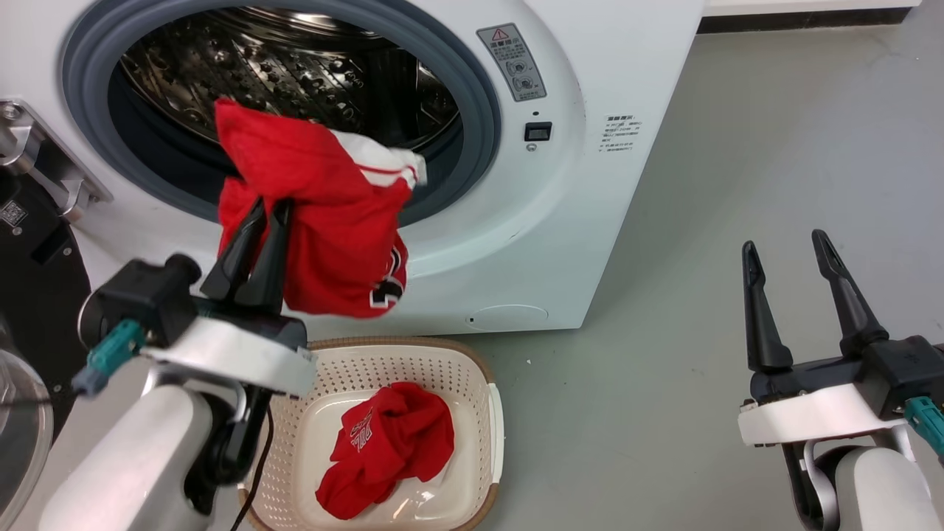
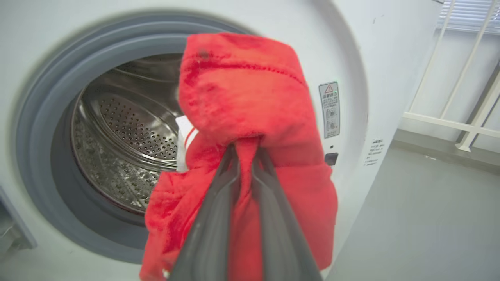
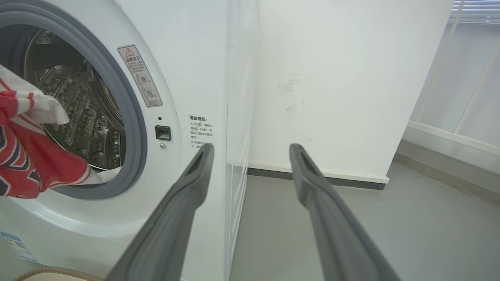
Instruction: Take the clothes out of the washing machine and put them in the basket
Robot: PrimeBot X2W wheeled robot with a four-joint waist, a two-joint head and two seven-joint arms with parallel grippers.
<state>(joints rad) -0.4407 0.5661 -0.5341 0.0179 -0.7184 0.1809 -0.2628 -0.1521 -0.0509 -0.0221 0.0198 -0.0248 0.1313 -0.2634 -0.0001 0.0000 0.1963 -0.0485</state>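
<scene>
Your left tool (image 1: 270,206) is clamped on a fold of a red garment (image 1: 332,221), its two dark fingers pressed together with the cloth pinched between them. It holds the garment up in front of the washing machine (image 1: 590,184), just outside the open mouth. Your right tool (image 1: 784,243) hangs with its fingers spread apart and nothing between them, well off to the right of the washing machine.

On the washing machine's front, right of the grey door ring (image 1: 479,96), there is a grey warning label (image 1: 512,63) with a red triangle. A block of small print sits further right. Both are too small to read. The held garment shows a piece of black-and-white lettering near its lower edge, and you cannot read it whole.

The washing machine stands on a smooth grey floor (image 1: 774,147), with a white wall (image 3: 332,78) behind its right side.

The held garment is red jersey with white trim, bunched and drooping. The steel perforated drum (image 1: 295,66) shows behind it. A second red garment (image 1: 391,442) lies crumpled in the basket (image 1: 413,346), which sits on the floor right before the washing machine, below the held one.
</scene>
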